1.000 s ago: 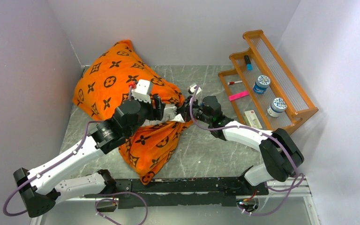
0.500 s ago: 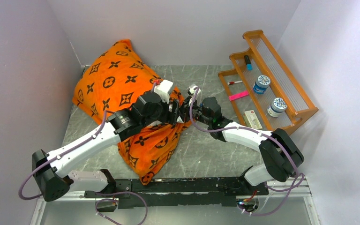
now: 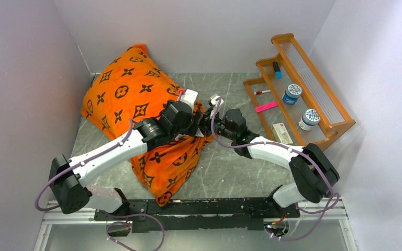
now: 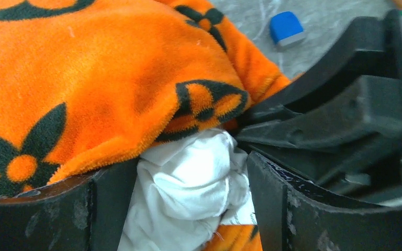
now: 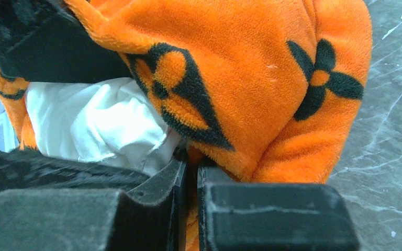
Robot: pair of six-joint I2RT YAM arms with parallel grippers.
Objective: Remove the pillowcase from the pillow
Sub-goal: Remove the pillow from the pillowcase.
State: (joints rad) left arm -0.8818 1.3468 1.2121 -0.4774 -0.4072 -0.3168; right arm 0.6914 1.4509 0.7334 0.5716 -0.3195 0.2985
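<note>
The pillowcase [image 3: 131,99] is a plush, fuzzy orange fleece printed with dark flowers and circles, plumped over the far-left part of the grey marbled table [image 3: 230,167], with a looser tail trailing toward the near edge. At its opening, near the table's middle, a crumpled bunch of the smooth white pillow [image 4: 188,193] pokes out from under the orange hem. To the right stands a stepped wooden rack [image 3: 340,123] holding two round tins [image 3: 293,94], a blue marker [image 3: 277,69] and a pink strip [image 3: 266,106], well apart from the cloth. The left arm reaches diagonally across the pillowcase, hiding part of it; the left gripper [image 3: 191,117] has its jaws spread wide on either side of the white bunch. The right arm bends in from the right, and the right gripper [image 5: 191,175] is pinched tight on the pillowcase's hem
</note>
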